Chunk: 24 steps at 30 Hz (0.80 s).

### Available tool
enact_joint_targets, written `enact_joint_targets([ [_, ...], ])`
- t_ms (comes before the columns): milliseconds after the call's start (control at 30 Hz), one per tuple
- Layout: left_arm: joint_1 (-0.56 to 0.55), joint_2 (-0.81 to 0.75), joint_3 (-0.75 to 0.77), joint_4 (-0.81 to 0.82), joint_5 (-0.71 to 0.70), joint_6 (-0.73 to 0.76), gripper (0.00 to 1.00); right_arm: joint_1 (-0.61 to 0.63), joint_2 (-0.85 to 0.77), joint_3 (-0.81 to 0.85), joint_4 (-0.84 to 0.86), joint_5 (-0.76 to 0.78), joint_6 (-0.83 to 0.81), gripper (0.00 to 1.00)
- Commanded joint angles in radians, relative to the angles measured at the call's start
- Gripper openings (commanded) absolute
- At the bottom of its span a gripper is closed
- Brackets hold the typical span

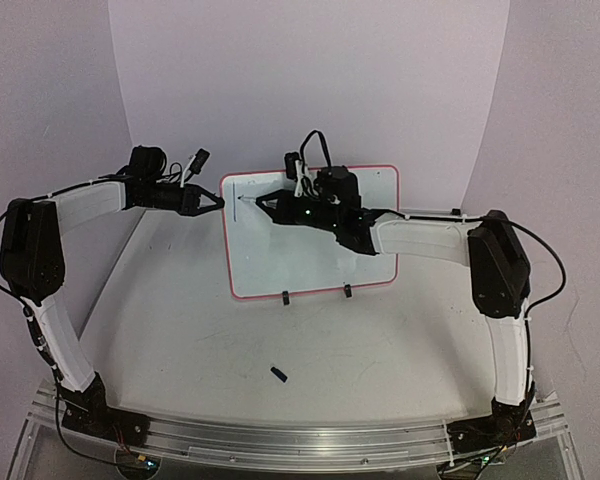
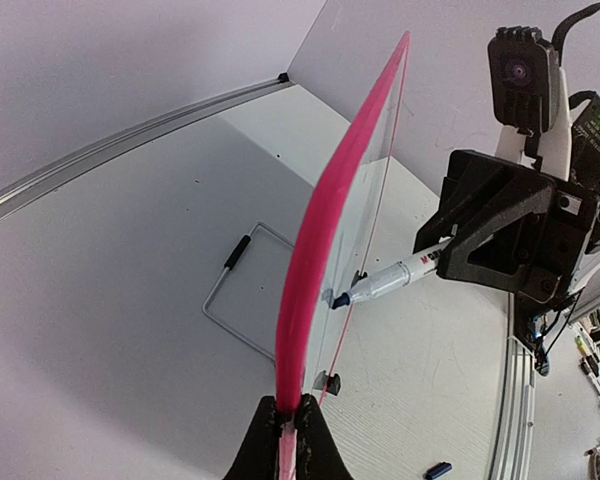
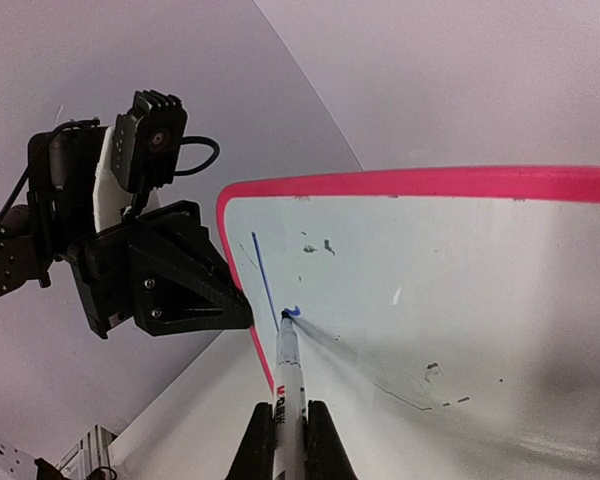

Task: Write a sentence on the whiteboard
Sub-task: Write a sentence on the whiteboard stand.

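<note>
The whiteboard (image 1: 310, 262) stands upright at the middle back, white with a red-pink rim. My left gripper (image 1: 218, 203) is shut on its left edge; in the left wrist view the rim (image 2: 325, 220) runs down between the jaws of that gripper (image 2: 290, 405). My right gripper (image 1: 267, 203) is shut on a marker (image 3: 288, 365) whose blue tip touches the board near its upper left. In the right wrist view, this gripper (image 3: 286, 412) clamps the barrel. Of the sentence only one long blue stroke (image 3: 264, 272) and a small blue hook at the tip show.
A blue marker cap (image 1: 278, 374) lies on the table in front of the board and also shows in the left wrist view (image 2: 438, 469). Two black clip feet (image 1: 285, 297) hold the bottom rim. A wire stand (image 2: 230, 290) lies behind the board. Faint old marks (image 3: 432, 372) dot the board.
</note>
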Motion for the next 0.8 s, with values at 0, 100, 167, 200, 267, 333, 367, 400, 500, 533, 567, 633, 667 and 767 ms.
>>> enact_joint_targets([
  [0, -0.010, -0.029, -0.009, -0.043, 0.022, 0.015, 0.00, -0.004, 0.037, 0.038, -0.026, 0.019, -0.001, 0.00],
  [100, -0.011, -0.028, -0.010, -0.045, 0.022, 0.016, 0.00, -0.002, 0.040, 0.044, -0.028, 0.018, 0.000, 0.00],
  [167, -0.013, -0.030, -0.009, -0.044, 0.022, 0.017, 0.00, -0.001, 0.043, 0.048, -0.030, 0.016, 0.001, 0.00],
  [200, -0.014, -0.030, -0.010, -0.045, 0.021, 0.017, 0.00, 0.000, 0.045, 0.053, -0.033, 0.015, 0.000, 0.00],
  [267, -0.016, -0.030, -0.010, -0.047, 0.020, 0.018, 0.00, 0.001, 0.044, 0.054, -0.035, 0.017, 0.000, 0.00],
  [333, -0.015, -0.030, -0.008, -0.049, 0.020, 0.019, 0.00, 0.001, 0.046, 0.054, -0.035, 0.018, 0.001, 0.00],
  [367, -0.016, -0.030, -0.008, -0.049, 0.019, 0.019, 0.00, 0.001, 0.047, 0.055, -0.037, 0.018, 0.002, 0.00],
  [400, -0.016, -0.032, -0.008, -0.049, 0.019, 0.019, 0.00, 0.001, 0.047, 0.056, -0.037, 0.017, 0.002, 0.00],
  [500, -0.016, -0.032, -0.008, -0.050, 0.018, 0.020, 0.00, 0.002, 0.042, 0.049, -0.037, 0.021, 0.003, 0.00],
  [533, -0.016, -0.032, -0.008, -0.051, 0.018, 0.021, 0.00, 0.002, 0.038, 0.043, -0.037, 0.026, 0.001, 0.00],
  [567, -0.016, -0.032, -0.008, -0.051, 0.018, 0.021, 0.00, 0.002, 0.030, 0.034, -0.034, 0.036, 0.000, 0.00],
  [633, -0.015, -0.032, -0.008, -0.051, 0.017, 0.022, 0.00, 0.002, 0.010, 0.008, -0.018, 0.053, -0.001, 0.00],
  [667, -0.016, -0.033, -0.008, -0.051, 0.017, 0.023, 0.00, 0.002, 0.001, -0.008, -0.010, 0.061, -0.001, 0.00],
  [767, -0.015, -0.034, -0.008, -0.051, 0.016, 0.022, 0.00, 0.002, -0.029, -0.050, 0.018, 0.086, -0.002, 0.00],
])
